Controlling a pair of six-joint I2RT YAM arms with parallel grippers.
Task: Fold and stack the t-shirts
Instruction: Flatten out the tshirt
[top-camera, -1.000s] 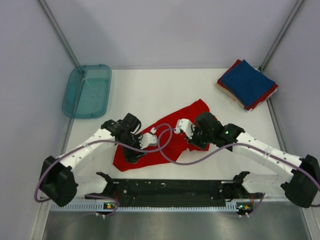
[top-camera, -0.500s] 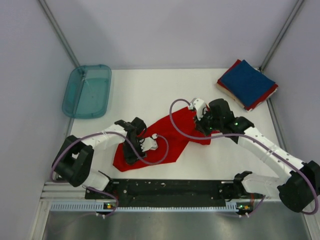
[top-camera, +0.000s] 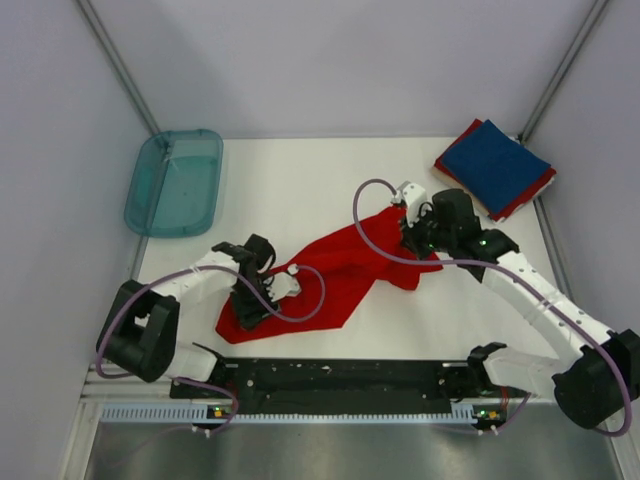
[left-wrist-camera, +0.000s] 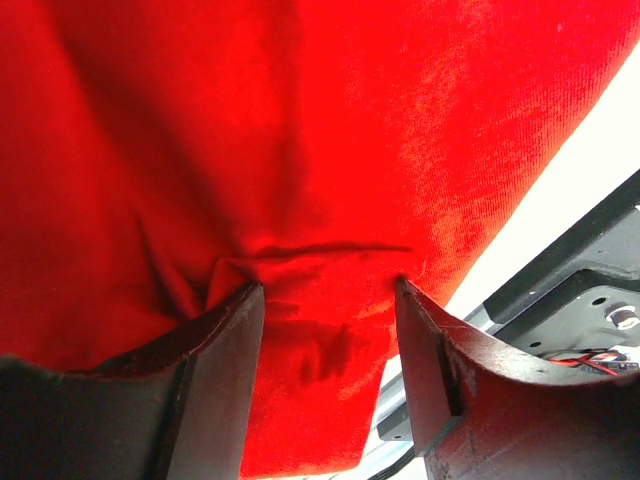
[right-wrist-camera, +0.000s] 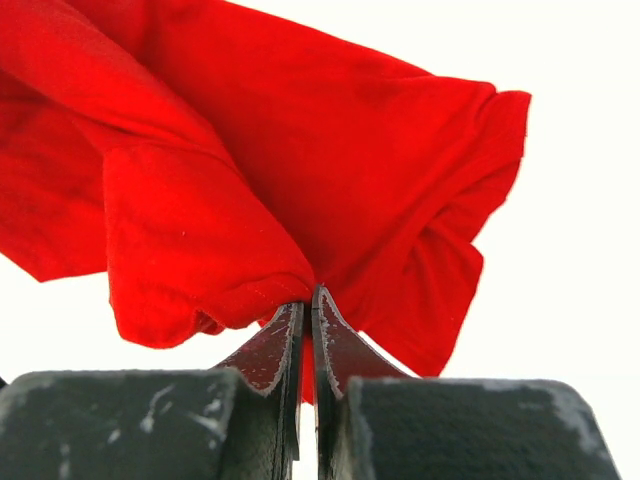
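Red tee (top-camera: 345, 270) lies rumpled mid-frame on the table (top-camera: 300, 190), stretched diagonally from lower left to upper right. Right gripper (top-camera: 408, 228) has the upper-right end pinched tight in near-closed fingers. Left gripper (top-camera: 266, 290) sits on the lower-left part, fingers (left-wrist-camera: 225, 370) apart around a bunched fold, can't tell if it's really gripping. Folded navy tee (top-camera: 493, 163) sits upper right, teal tray (top-camera: 150, 205) upper left

Top view. A crumpled bright red cloth t-shirt (top-camera: 340, 270) lies diagonally on the white table (top-camera: 300, 180). The left gripper (top-camera: 252, 300) is over its near-left end and the right gripper (top-camera: 412, 238) at its far-right end. A folded stack topped by a navy blue tee (top-camera: 497, 165) sits far right. A translucent teal plastic tray (top-camera: 180, 190) sits far left.
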